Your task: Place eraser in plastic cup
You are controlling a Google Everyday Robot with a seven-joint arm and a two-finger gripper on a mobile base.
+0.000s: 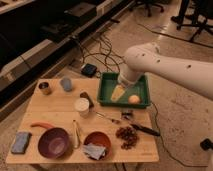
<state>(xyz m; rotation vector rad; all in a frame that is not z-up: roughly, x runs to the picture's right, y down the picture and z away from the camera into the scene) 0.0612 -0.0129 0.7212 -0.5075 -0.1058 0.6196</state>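
Wooden table (50, 107): eraser (86, 96) lies apart from tool (118, 93) over green tray (141, 86).

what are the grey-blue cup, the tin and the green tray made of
cup: likely plastic, matte; dull, even grey-blue with no glints.
tin: probably metal, shiny; its wall shows light and dark reflections.
tray: probably plastic, smooth; one flat green colour and a raised, moulded-looking rim. The gripper hangs over its inside, near the left half.
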